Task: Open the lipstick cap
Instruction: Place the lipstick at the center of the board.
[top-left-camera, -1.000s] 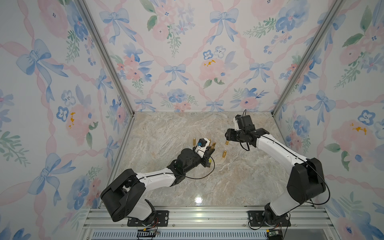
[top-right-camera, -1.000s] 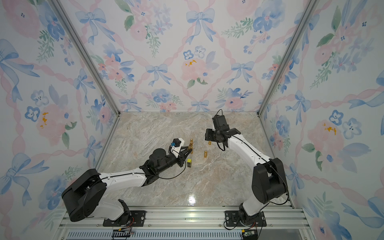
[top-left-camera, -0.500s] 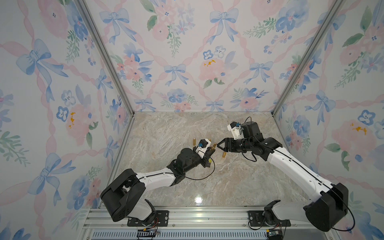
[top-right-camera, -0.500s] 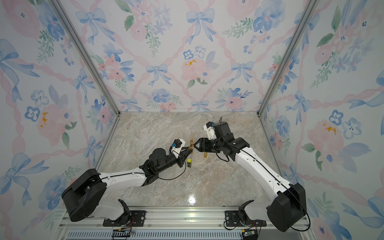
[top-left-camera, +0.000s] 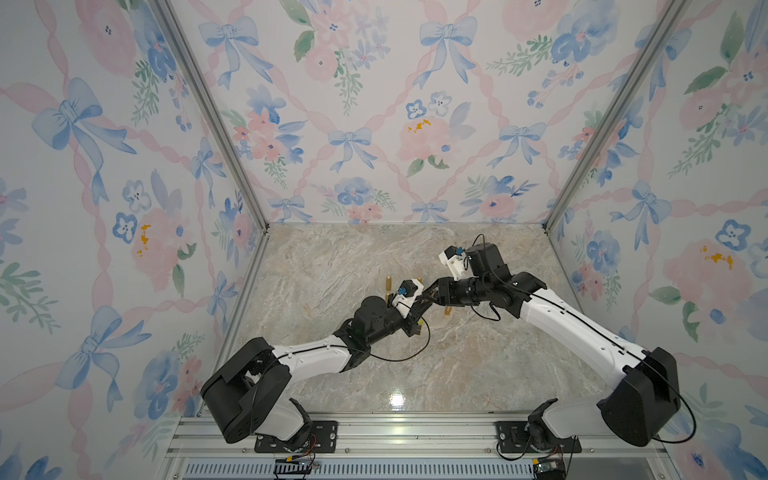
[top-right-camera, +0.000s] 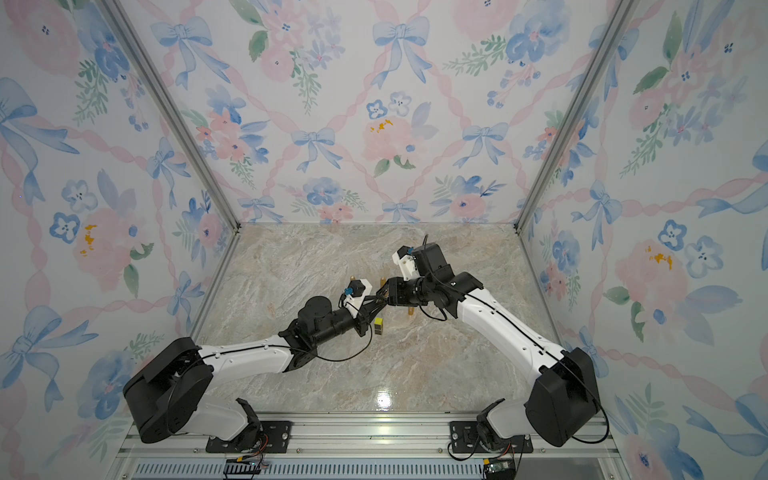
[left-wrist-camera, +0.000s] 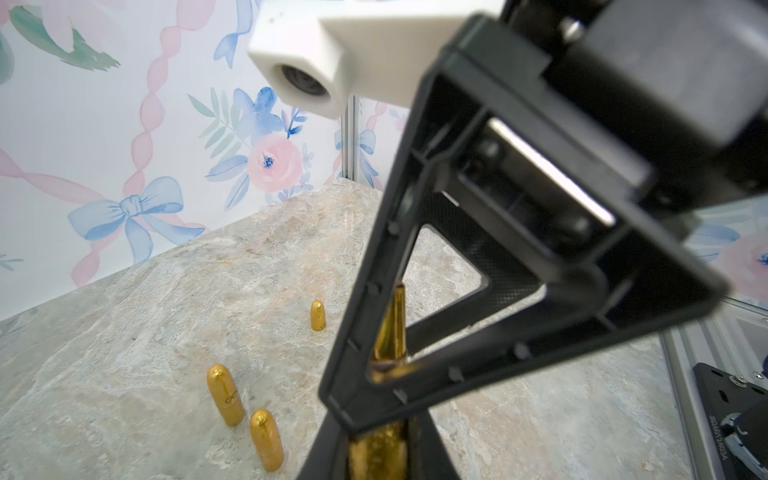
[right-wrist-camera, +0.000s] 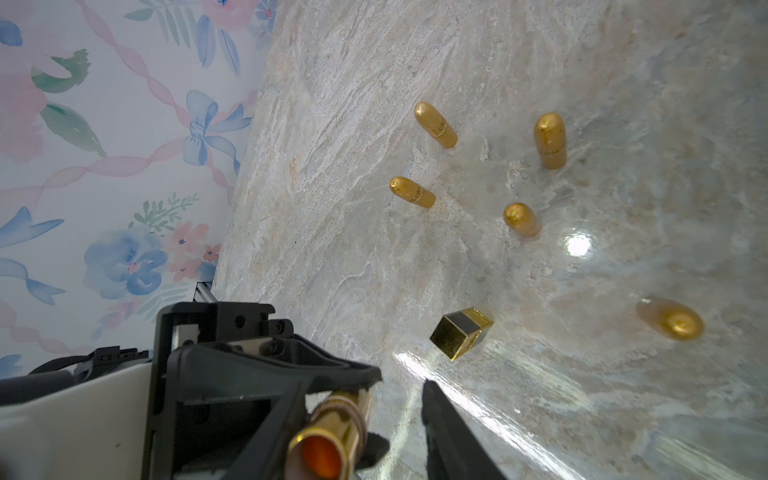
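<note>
Left end effector (left-wrist-camera: 378, 453) is pinching the slim, polished gold lipstick tube (right-wrist-camera: 332, 432) by one end, clear above the marble-patterned desk (right-wrist-camera: 582, 395). Right end effector (top-left-camera: 432, 294) straddles the free end, spread, with desk showing between one finger (right-wrist-camera: 444, 428) and the tube. That shell looks light, stiff and slippery, so grip squarely across the cap and pull straight along its axis. Below sit a gold square case (right-wrist-camera: 461, 332) and upright gold bullet-shaped tubes (right-wrist-camera: 550, 141). Open room lies behind the right end effector.
</note>
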